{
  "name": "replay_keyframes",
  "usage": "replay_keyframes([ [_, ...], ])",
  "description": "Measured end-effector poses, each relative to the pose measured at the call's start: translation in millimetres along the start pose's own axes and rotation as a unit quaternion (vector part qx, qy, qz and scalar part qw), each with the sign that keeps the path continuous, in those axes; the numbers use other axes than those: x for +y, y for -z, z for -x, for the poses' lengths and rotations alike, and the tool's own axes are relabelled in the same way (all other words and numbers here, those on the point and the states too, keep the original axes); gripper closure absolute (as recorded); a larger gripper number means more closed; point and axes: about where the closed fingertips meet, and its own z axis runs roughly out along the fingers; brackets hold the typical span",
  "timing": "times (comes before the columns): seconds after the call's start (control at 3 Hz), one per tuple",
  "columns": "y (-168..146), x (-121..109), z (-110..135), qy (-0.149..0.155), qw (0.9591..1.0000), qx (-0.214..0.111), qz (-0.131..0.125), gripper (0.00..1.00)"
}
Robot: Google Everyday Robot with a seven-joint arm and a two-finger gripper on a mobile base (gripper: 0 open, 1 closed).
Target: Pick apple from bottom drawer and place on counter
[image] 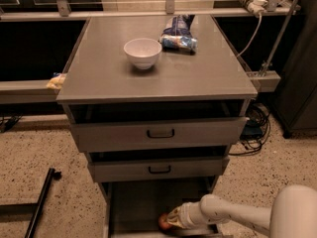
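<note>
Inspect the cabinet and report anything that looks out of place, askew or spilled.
An apple lies in the open bottom drawer, an unusual spot for fruit; the gripper is right beside it. The two upper drawers stand ajar. Nothing looks spilled or damaged.

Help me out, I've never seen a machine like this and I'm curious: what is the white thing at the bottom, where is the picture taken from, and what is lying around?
The white tube at the lower right is a robot's single arm; most of the machine is out of view. At the arm's tip is the claw. It reaches into the open bottom drawer of a grey cabinet, right next to a small red apple. Whether it holds the apple yet cannot be told. There is only one camera, and it looks down at the cabinet's front from above. The counter is the cabinet's flat top. A white bowl stands on it, and a blue snack bag lies behind the bowl.
</note>
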Motion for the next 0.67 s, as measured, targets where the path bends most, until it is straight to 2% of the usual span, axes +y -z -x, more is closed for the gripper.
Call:
replay_keyframes([
  [0.67,-17.5,-13.2,-3.7,0.003,0.9999,-0.010,0.012,0.14],
])
